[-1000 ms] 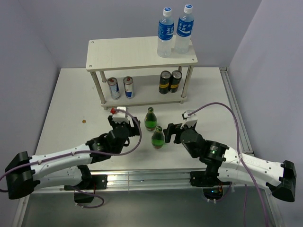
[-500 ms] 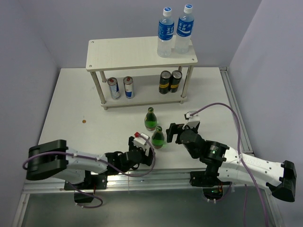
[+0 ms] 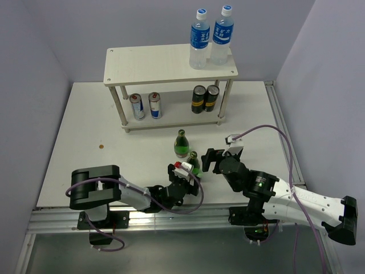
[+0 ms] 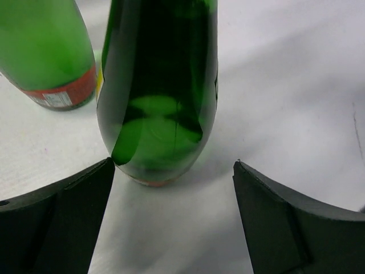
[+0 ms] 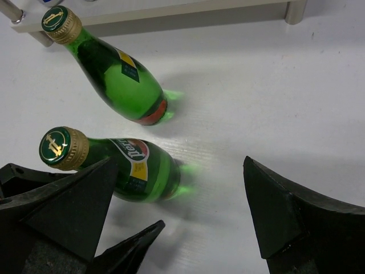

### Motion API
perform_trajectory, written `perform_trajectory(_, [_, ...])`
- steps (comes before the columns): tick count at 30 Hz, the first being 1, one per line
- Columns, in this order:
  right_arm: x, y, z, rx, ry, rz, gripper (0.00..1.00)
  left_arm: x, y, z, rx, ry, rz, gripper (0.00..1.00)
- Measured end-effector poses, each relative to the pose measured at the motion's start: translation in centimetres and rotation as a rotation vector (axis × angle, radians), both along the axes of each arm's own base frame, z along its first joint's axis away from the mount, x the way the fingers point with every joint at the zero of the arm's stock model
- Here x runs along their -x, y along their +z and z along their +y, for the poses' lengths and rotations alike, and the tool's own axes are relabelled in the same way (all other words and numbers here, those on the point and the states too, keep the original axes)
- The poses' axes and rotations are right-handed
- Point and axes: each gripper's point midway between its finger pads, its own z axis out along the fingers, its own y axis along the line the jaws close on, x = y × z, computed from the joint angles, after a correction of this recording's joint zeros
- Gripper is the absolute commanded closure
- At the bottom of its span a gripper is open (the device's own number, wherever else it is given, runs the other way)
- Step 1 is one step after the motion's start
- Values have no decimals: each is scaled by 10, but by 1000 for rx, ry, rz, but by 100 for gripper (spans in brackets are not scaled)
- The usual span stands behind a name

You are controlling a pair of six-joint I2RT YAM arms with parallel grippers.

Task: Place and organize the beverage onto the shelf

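White table, nearer green bottle just before left hand

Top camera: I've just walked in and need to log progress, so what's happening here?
The left of two arms is reaching for a green bottle in front of a shelf with drinks. Two water bottles stand on its top board and four cans on the lower one. Two green bottles stand on the table in front. The left pincer, open, sits low at the nearer green bottle, and the right pincer, also open, is beside that bottle. Neither grips anything.
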Motion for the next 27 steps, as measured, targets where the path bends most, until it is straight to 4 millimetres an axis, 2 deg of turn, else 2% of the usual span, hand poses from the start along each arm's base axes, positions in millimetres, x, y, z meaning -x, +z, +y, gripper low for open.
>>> perform_trajectory(11, [0,0,0,-1,1,1,2,-25,7,-18,-1,125,-101,9])
perform_trajectory(21, [0,-4,1,3,5,6,2,-49,6,-25,13,193,-153,11])
perform_trajectory(24, [0,-3,2,2,5,5,2,-57,3,-24,11,212,-161,15])
perform_trajectory(27, [0,-4,2,-1,5,4,2,-65,1,-23,18,234,-168,35])
